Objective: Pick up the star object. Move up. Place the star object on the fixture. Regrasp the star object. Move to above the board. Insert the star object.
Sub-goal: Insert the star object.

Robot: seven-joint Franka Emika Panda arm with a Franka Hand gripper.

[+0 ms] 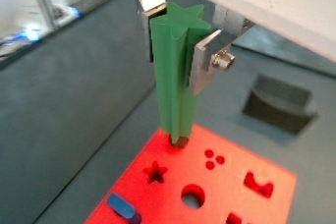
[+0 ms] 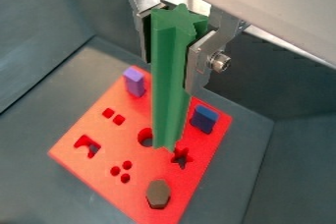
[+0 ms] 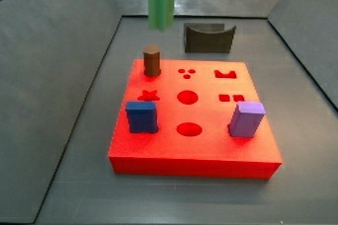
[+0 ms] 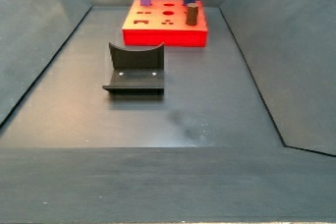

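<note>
My gripper [image 1: 180, 41] is shut on the top of the star object [image 1: 175, 81], a long green bar that hangs upright between the silver fingers [image 1: 206, 63]. Both wrist views show it: gripper [image 2: 175, 46], star object [image 2: 168, 81]. Its lower end hovers over the red board [image 1: 184, 169], close to the star hole [image 2: 182, 156]. In a side view the star object [image 3: 161, 0] hangs above the back left of the board [image 3: 199, 155], and the gripper is out of frame. The fixture [image 3: 208, 37] stands bare behind the board.
On the board stand a blue peg [image 3: 141, 116], a purple peg [image 3: 246, 119] and a brown peg [image 3: 152, 62] right beside the star hole [image 3: 148, 95]. Sloped grey walls surround the floor. In a side view the fixture [image 4: 136, 69] sits in front of the board [image 4: 164, 37].
</note>
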